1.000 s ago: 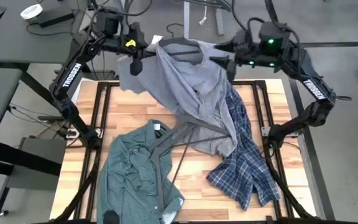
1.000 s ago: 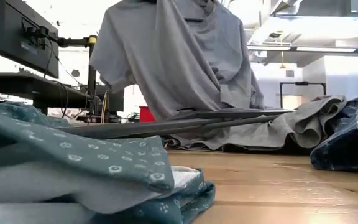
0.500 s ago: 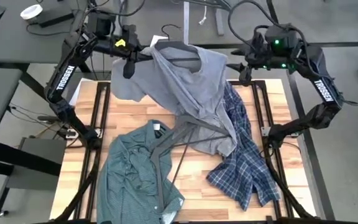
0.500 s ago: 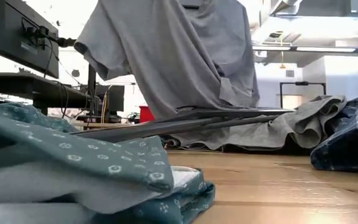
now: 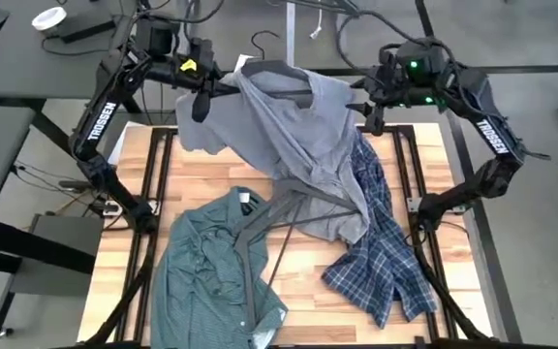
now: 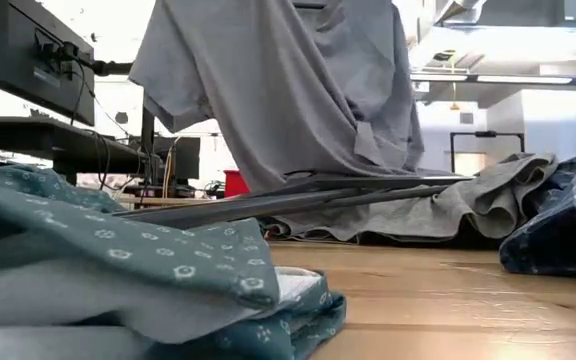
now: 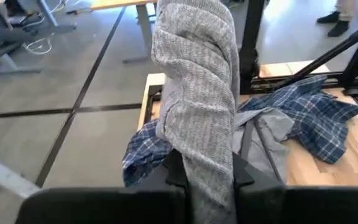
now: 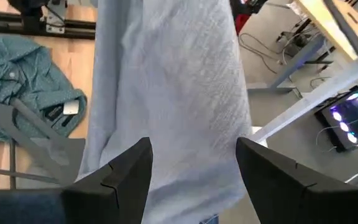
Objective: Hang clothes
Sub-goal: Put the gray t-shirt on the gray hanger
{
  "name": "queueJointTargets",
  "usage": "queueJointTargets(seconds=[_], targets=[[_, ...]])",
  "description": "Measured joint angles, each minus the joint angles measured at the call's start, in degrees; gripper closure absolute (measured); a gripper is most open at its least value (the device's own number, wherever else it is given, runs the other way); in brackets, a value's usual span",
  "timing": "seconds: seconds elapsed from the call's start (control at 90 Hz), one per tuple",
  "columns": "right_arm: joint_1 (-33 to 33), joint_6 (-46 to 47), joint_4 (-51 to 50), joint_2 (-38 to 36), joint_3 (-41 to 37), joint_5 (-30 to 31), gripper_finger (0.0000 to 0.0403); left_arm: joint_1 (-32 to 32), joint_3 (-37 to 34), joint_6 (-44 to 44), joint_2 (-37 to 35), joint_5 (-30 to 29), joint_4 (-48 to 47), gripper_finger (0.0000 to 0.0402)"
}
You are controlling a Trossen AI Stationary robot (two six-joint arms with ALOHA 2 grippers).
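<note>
Three shirts, two hangers, two arms; listed by size.

1. Wooden counter [image 5: 211,174], framed by dark rails. Carries two shirts and the trailing part of the third.

2. Grey short-sleeve tee [image 5: 298,145]. Upper part raised above the far edge of the counter, strung between both arms; lower part trailing down onto the boards at centre, lying over the plaid shirt. Draped across the thin dark hanger at the neck, though not judged seated: cloth bunched and twisted, shoulders uneven.

3. Blue-white plaid shirt [image 5: 386,262]. Crumpled at near right, partly under the grey tee. Untouched.

4. Green fine-checked shirt [image 5: 211,271]. Crumpled at near left, collar label showing. Untouched.

5. Thin dark hanger [image 5: 281,70]. At far centre, hook pointing away, body mostly covered by grey cloth.

6. Left end effector [image 7: 207,177]. At far left, pressed together on a thick fold of the grey tee, holding that side up.

7. Right end effector [image 8: 191,168]. At far right, fingers spread wide, grey cloth hanging just ahead of them and none of it pinched.

Step in hand, as judged: first garment of three, being worked onto its hanger.

Next move, as judged: close the right end effector on the free shoulder, draw the cloth sideways until both shoulders sit over the hanger's ends, and lift the trailing lower part clear of the plaid shirt before carrying anything off.
</note>
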Motion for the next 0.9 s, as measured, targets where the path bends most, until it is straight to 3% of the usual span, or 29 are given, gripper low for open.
queueJointTargets(seconds=[0.1, 0.178, 0.344, 0.478, 0.578, 0.9], targets=[[-1.82, -2.16, 3.51, 0.41, -0.02, -0.81, 0.0186, 0.0, 0.0, -0.83, 0.04, -0.13, 0.21, 0.0388], [-3.56, -1.64, 6.36, 0.38, -0.02, -4.97, 0.0186, -0.06, 0.0, -1.61, 0.01, 0.84, 1.05, 0.0388], [-8.1, -2.18, 5.79, 0.36, -0.02, -7.17, 0.0186, -0.11, 0.0, -3.1, 0.0, 1.75, 1.54, 0.0388], [-11.88, -0.48, 4.42, 0.4, -0.02, -18.91, 0.0187, -0.09, 0.0, -4.59, 0.0, 1.88, 1.84, 0.0388], [-12.22, -0.8, 4.89, 0.91, -0.02, -21.09, 0.019, -0.13, 0.0, -6.11, 0.0, 1.92, 3.22, 0.0388], [-13.01, 0.14, 6.68, 4.05, -0.07, -27.59, 0.0247, -0.11, 0.0, -6.62, 0.02, 1.88, 3.39, 0.0388]])
